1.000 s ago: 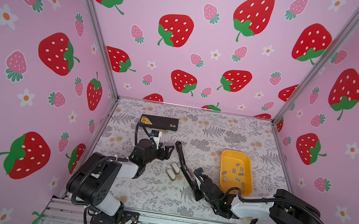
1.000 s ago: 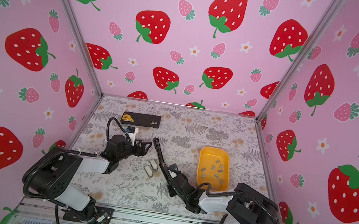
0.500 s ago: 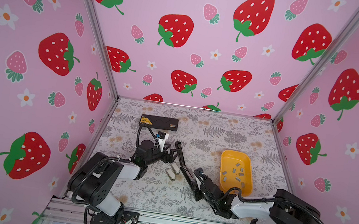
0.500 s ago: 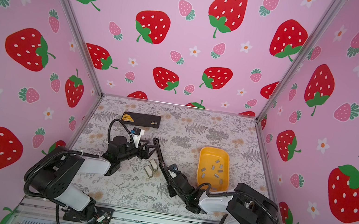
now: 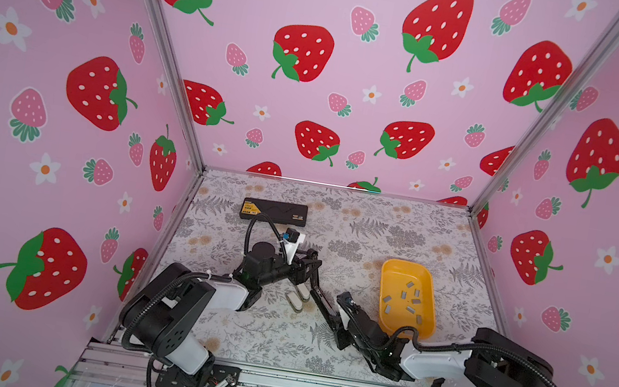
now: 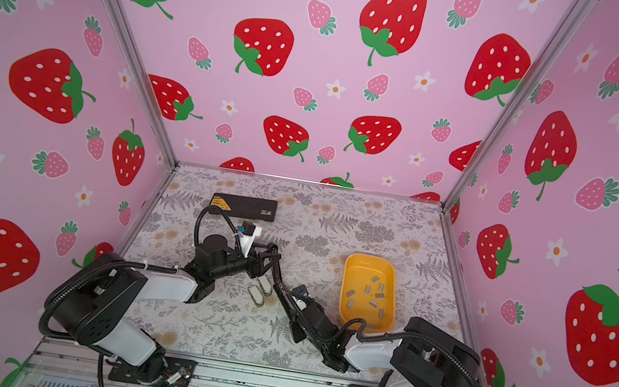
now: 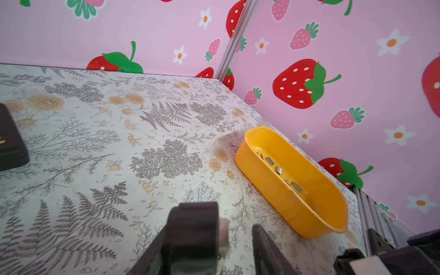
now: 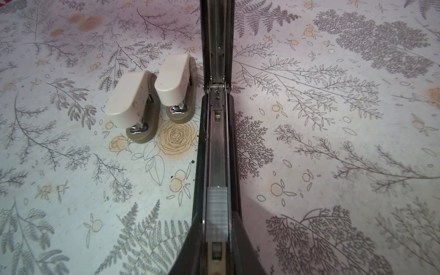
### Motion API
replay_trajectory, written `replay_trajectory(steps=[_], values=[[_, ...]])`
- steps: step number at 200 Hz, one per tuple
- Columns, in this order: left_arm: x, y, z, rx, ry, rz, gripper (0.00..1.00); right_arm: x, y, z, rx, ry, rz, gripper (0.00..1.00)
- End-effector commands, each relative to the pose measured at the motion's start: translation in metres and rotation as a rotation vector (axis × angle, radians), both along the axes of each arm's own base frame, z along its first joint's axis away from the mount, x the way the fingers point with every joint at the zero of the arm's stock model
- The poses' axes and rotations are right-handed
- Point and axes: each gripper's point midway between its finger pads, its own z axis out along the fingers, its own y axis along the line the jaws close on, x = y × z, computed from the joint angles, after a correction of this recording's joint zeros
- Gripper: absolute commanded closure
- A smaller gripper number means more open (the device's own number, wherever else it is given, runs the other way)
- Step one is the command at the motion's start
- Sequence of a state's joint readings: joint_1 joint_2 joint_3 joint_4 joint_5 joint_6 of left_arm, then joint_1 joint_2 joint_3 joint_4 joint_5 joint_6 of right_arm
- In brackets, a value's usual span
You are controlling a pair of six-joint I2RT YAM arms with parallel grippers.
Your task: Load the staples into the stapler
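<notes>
The right gripper (image 5: 340, 325), low and right of middle in a top view, is squeezed shut on the black stapler (image 8: 217, 147), which lies open. One strip of staples (image 8: 217, 212) already sits in its track. The left gripper (image 5: 305, 264) is at the lifted lid (image 8: 215, 28); I cannot tell if it holds it. More staples (image 5: 403, 295) wait in the yellow tray (image 5: 401, 271) to the right. The lid is not shut yet.

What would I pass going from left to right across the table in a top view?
black box → white staplers → black stapler → tray
</notes>
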State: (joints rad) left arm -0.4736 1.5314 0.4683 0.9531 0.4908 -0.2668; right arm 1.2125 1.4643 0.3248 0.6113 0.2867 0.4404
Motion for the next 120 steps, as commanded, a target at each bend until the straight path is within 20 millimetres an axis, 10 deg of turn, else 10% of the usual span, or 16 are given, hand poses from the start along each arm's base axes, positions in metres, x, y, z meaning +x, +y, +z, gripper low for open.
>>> replay_trajectory(steps=[1,120], values=[[-0.011,-0.013,0.012,0.019,-0.099,-0.068,0.49,0.001,0.011,0.026,0.107,-0.049,0.024,0.89],[-0.062,-0.035,0.004,0.142,-0.241,-0.206,0.62,-0.001,0.006,0.038,0.213,-0.105,0.027,0.88]])
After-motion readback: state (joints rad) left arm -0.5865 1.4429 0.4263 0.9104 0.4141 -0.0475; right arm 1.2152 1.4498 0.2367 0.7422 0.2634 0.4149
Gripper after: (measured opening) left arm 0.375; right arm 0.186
